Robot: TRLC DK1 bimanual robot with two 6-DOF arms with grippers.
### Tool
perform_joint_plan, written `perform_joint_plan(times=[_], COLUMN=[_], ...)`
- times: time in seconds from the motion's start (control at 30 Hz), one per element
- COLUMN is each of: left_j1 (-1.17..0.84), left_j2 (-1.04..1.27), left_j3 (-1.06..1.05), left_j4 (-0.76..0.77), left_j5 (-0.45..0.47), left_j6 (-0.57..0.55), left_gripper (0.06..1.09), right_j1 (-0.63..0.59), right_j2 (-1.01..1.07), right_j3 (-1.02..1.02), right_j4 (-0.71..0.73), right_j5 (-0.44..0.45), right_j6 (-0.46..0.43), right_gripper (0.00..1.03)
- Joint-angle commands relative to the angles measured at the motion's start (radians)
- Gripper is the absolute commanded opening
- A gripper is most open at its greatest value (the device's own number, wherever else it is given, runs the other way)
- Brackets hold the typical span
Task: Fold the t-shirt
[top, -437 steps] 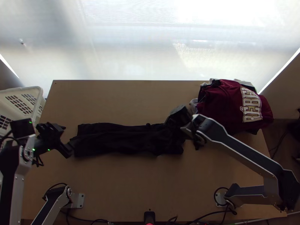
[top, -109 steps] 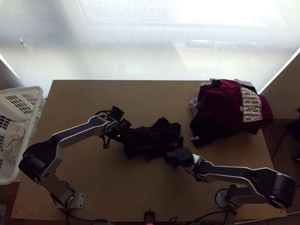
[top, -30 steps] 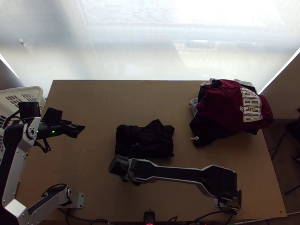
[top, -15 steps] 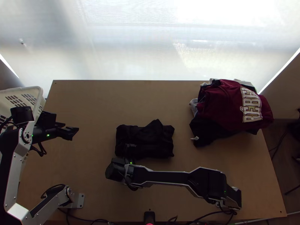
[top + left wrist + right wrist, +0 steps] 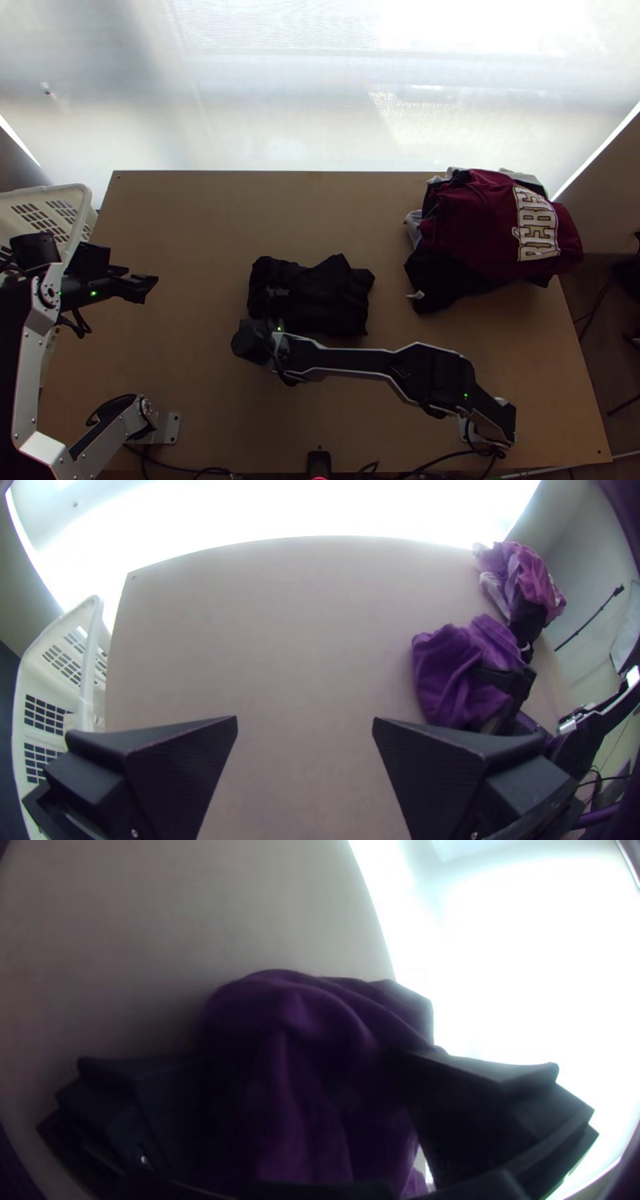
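1. Left end effector (image 5: 144,288): open, its two flat black fingers spread well apart with nothing between them. In the top view it hangs over the left part of the wooden counter (image 5: 200,216), well apart from the t-shirt (image 5: 324,298).
2. Right end effector (image 5: 277,294): also open, over the left part of the t-shirt. The right wrist view shows its fingers apart, with bunched cloth rising between them.
3. The t-shirt lies around the middle of the counter, folded into a compact, roughly oblong bundle. Its far edge is uneven, with a raised peak, and its surface is creased. In the top view it looks black.
4. The right arm (image 5: 352,360) crosses in front of the t-shirt, its wrist at the bundle's near left corner.
5. A pile of clothes (image 5: 488,212) sits at the counter's far right, a maroon garment with pale lettering on top and a black one sticking out below.
6. A white plastic basket (image 5: 82,200) stands at the counter's left edge.
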Motion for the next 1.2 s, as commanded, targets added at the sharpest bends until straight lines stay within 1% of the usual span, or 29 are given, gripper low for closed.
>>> perform_joint_plan(times=[0.0, 0.07, 0.1, 0.2, 0.23, 0.27, 0.43, 0.5, 0.67, 0.8, 0.83, 0.93, 1.07, 1.17], left_j1=[0.052, 0.067, 0.073, 0.106, 0.116, 0.129, 0.150, 0.148, 0.136, 0.118, 0.113, 0.104, 0.102, 0.102], left_j2=[0.006, 0.010, 0.010, 0.012, 0.013, 0.018, 0.044, 0.050, 0.064, 0.067, 0.070, 0.068, 0.067, 0.065], left_j3=[-0.019, -0.022, -0.022, -0.007, 0.001, 0.013, 0.067, 0.093, 0.140, 0.173, 0.180, 0.197, 0.222, 0.229], left_j4=[-0.003, -0.003, -0.003, -0.004, -0.009, -0.012, -0.039, -0.055, -0.079, -0.098, -0.107, -0.125, -0.148, -0.158], left_j5=[0.005, 0.006, 0.006, 0.006, 0.006, 0.006, 0.008, 0.008, 0.010, 0.010, 0.010, 0.010, 0.008, 0.008], left_j6=[0.044, 0.056, 0.062, 0.082, 0.093, 0.100, 0.114, 0.107, 0.079, 0.056, 0.053, 0.042, 0.027, 0.016], left_gripper=[1.04, 1.04, 1.04, 1.04, 1.04, 1.04, 1.04, 1.04, 1.04, 1.04, 1.04, 1.04, 1.04, 1.04], right_j1=[-0.048, -0.054, -0.056, -0.070, -0.076, -0.080, -0.119, -0.137, -0.180, -0.246, -0.272, -0.373, -0.481, -0.537], right_j2=[0.075, 0.090, 0.093, 0.093, 0.084, 0.066, -0.048, -0.114, -0.215, -0.269, -0.286, -0.349, -0.404, -0.461], right_j3=[0.001, 0.006, 0.003, 0.005, 0.015, 0.024, 0.090, 0.135, 0.298, 0.373, 0.376, 0.363, 0.363, 0.333], right_j4=[0.173, 0.193, 0.214, 0.283, 0.288, 0.290, 0.291, 0.291, 0.282, 0.270, 0.270, 0.233, 0.208, 0.125], right_j5=[0.018, 0.023, 0.027, 0.026, 0.024, 0.020, -0.002, -0.011, -0.022, -0.026, -0.026, -0.039, -0.080, -0.109], right_j6=[-0.160, -0.166, -0.169, -0.222, -0.228, -0.231, -0.261, -0.246, -0.295, -0.297, -0.284, -0.192, -0.145, -0.048], right_gripper=[0.83, 0.53, 0.43, 0.11, 0.05, 0.03, 0.03, 0.03, 0.03, 0.03, 0.03, 0.03, 0.03, 0.03])
